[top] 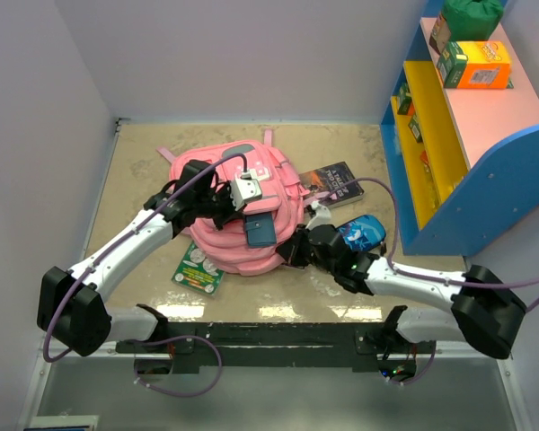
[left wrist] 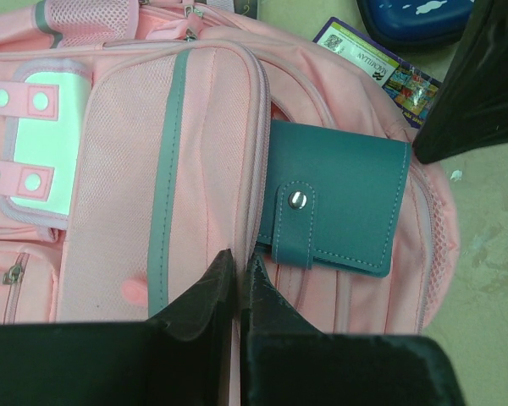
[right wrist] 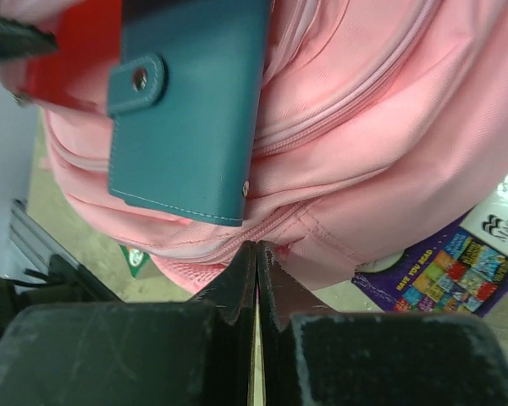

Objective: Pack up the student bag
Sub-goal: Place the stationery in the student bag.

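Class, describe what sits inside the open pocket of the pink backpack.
A teal wallet pokes out of a pocket of the student bag. Its tucked-in end, and anything deeper, is covered by pink fabric.

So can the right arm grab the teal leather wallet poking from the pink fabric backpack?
Probably yes: half the teal leather wallet is bare, and the right gripper sits close by, on the pink fabric backpack. Its shut jaws must open first.

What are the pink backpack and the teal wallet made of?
The pink backpack looks like matte woven fabric: mesh panels, stitched seams. The teal wallet looks like smooth leather or imitation: edge stitching, shiny metal snap.
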Robot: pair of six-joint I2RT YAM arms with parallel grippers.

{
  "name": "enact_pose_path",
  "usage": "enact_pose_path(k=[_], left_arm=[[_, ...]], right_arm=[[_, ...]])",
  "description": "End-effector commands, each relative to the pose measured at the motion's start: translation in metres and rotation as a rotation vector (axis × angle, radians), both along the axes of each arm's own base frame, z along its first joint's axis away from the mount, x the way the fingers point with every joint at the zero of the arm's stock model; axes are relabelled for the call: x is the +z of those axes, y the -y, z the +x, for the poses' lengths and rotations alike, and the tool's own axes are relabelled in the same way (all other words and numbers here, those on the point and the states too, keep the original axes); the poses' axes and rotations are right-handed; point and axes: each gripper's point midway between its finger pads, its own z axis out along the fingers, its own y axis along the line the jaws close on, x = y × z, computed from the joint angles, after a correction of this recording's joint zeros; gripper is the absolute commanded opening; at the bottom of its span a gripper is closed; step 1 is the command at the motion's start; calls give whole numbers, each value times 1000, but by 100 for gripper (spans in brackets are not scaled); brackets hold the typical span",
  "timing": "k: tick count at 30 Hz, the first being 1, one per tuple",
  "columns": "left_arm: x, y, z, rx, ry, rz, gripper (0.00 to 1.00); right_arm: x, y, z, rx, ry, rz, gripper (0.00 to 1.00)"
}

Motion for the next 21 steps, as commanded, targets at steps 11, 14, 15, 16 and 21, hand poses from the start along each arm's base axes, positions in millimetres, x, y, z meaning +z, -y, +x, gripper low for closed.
enact_pose_path(k=[11, 14, 15, 16, 21], left_arm=[[38, 22, -2, -86, 76, -108, 0], [37, 22, -4, -96, 68, -106, 0], [36, 23, -5, -101, 66, -105, 0], [35, 23, -5, -103, 63, -102, 0], [30, 22, -10, -114, 44, -98, 0]], right_arm=[[34, -40, 35, 27, 131, -38, 0], [42, -49, 46, 24, 160, -48, 0], [44, -52, 48, 32, 168, -50, 0], [47, -59, 52, 36, 172, -47, 0], [49, -72, 64, 30, 188, -46, 0]])
